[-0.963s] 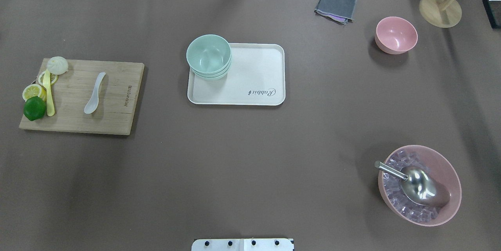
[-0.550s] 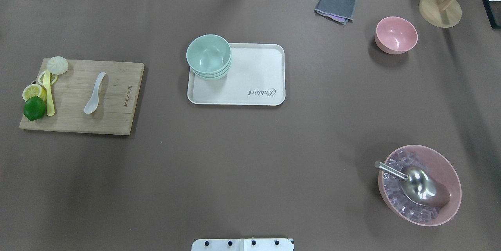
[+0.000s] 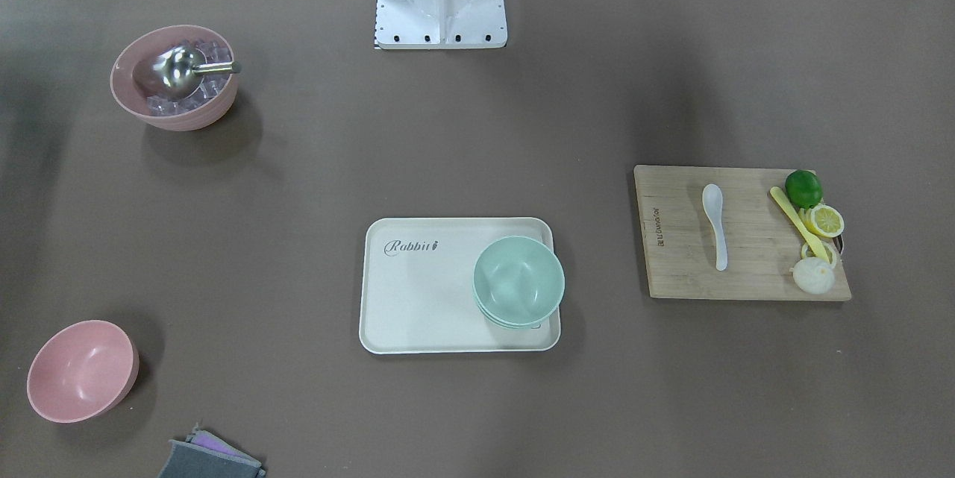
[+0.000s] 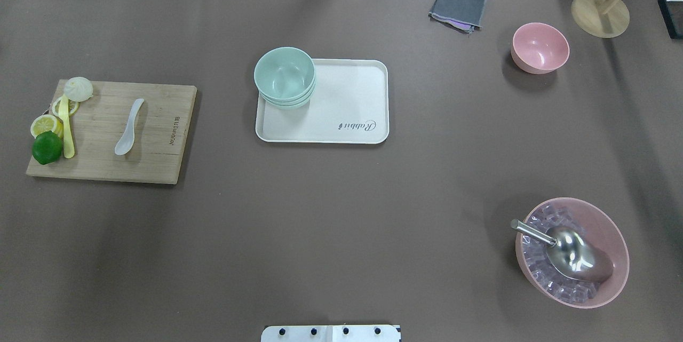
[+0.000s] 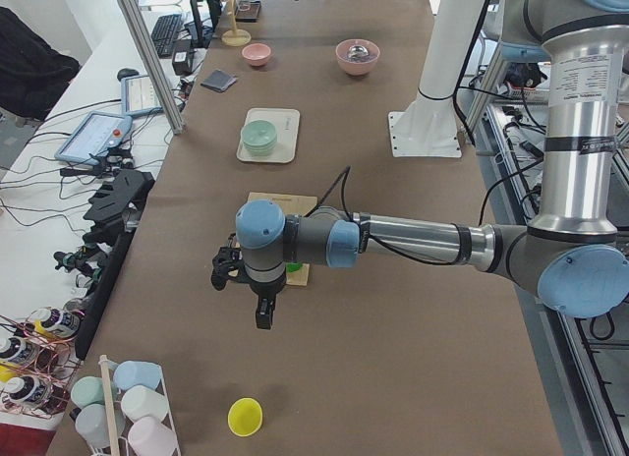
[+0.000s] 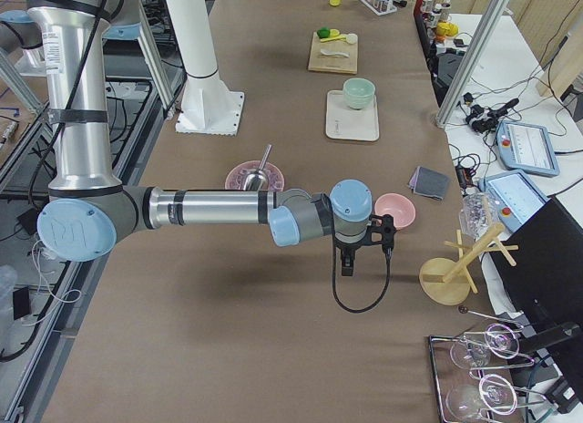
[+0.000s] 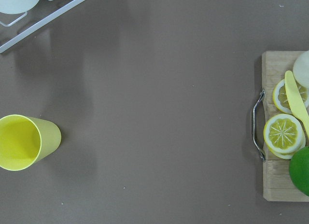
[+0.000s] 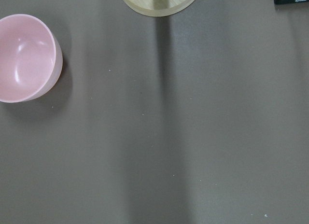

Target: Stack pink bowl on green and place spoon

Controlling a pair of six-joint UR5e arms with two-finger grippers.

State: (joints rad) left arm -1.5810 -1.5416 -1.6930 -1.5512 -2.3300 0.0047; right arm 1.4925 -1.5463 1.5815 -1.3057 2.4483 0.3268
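Observation:
The pink bowl (image 4: 540,47) stands upright and bare on the table at the far right; it also shows in the front view (image 3: 80,371) and the right wrist view (image 8: 24,57). The green bowls (image 4: 284,74) sit nested on the far left corner of a cream tray (image 4: 347,112). The white spoon (image 4: 129,127) lies on a wooden cutting board (image 4: 155,134) at the left. My left gripper (image 5: 265,313) hangs over the table's left end, off the board. My right gripper (image 6: 347,263) hangs near the pink bowl. Whether either is open I cannot tell.
On the board lie a lime (image 4: 47,147), lemon slices, a yellow utensil (image 4: 66,128) and a bun. A pink bowl of ice (image 4: 613,240) with a steel scoop stands near right. A grey cloth (image 4: 459,7) and wooden stand (image 4: 600,13) are far right. A yellow cup (image 7: 24,142) stands left.

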